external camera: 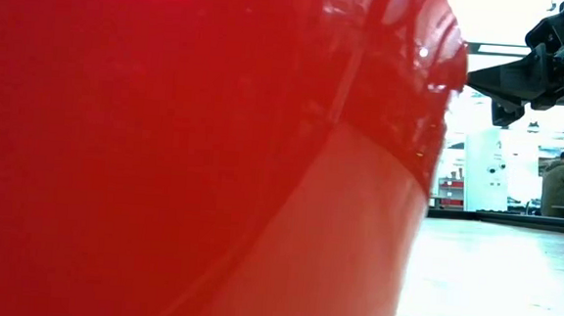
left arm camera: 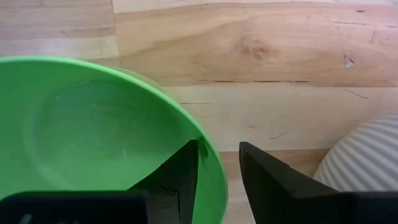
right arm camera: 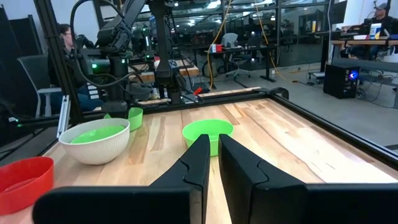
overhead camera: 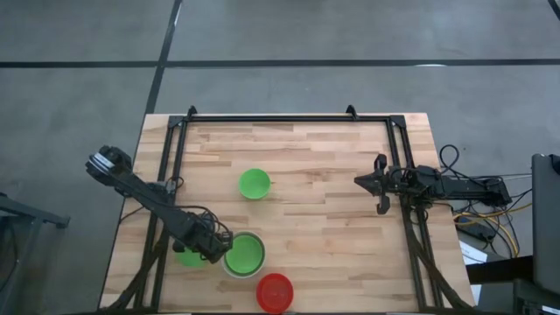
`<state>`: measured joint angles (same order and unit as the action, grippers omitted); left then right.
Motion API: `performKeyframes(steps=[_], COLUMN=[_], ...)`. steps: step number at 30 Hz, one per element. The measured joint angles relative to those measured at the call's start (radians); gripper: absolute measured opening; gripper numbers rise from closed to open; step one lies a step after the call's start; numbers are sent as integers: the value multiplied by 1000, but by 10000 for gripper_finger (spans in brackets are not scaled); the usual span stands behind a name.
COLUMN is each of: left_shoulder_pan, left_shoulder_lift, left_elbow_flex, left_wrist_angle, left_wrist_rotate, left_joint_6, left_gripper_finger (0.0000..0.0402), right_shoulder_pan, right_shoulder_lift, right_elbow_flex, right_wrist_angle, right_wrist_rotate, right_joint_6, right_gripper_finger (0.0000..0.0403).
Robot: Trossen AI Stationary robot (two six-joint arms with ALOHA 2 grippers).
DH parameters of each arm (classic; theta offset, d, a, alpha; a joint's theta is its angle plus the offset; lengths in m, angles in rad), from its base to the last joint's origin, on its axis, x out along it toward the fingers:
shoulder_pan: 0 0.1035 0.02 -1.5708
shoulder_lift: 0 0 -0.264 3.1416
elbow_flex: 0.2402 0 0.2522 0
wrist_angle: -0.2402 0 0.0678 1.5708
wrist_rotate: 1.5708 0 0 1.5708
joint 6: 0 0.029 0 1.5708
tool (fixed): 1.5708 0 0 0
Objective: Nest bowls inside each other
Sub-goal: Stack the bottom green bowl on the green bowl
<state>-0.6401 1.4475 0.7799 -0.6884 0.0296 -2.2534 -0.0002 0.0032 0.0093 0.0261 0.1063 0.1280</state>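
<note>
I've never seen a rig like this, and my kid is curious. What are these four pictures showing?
It is a robot with two dark arms at a wooden table, each ending in a two-finger gripper. One picture looks straight down, one looks level across the tabletop, and two come from cameras on the wrists. The level one is almost filled by the red bowl right in front of it. A white bowl has a green bowl nested inside it, and a second green bowl sits alone mid-table. The left gripper straddles the rim of a third green bowl, with a gap showing, so it is not clamped yet. The right gripper waits empty on the right.
</note>
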Motion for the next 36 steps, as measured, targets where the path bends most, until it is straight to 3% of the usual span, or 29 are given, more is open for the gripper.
performKeyframes(steps=[7, 19, 36], left_shoulder_pan=[0, 0, 1], left_shoulder_lift=[0, -3, -34], left_elbow_flex=[0, 3, 0], left_wrist_angle=[0, -7, -20], left_wrist_rotate=[0, 22, -6], left_joint_6=[3, 24, 120], left_gripper_finger=[107, 16, 10], right_shoulder_pan=[0, 0, 0], right_shoulder_lift=[0, 0, 0], right_elbow_flex=[0, 0, 0], right_wrist_angle=[0, 0, 0], right_wrist_rotate=[0, 0, 0], right_joint_6=[1, 0, 1], right_gripper_finger=[34, 34, 34])
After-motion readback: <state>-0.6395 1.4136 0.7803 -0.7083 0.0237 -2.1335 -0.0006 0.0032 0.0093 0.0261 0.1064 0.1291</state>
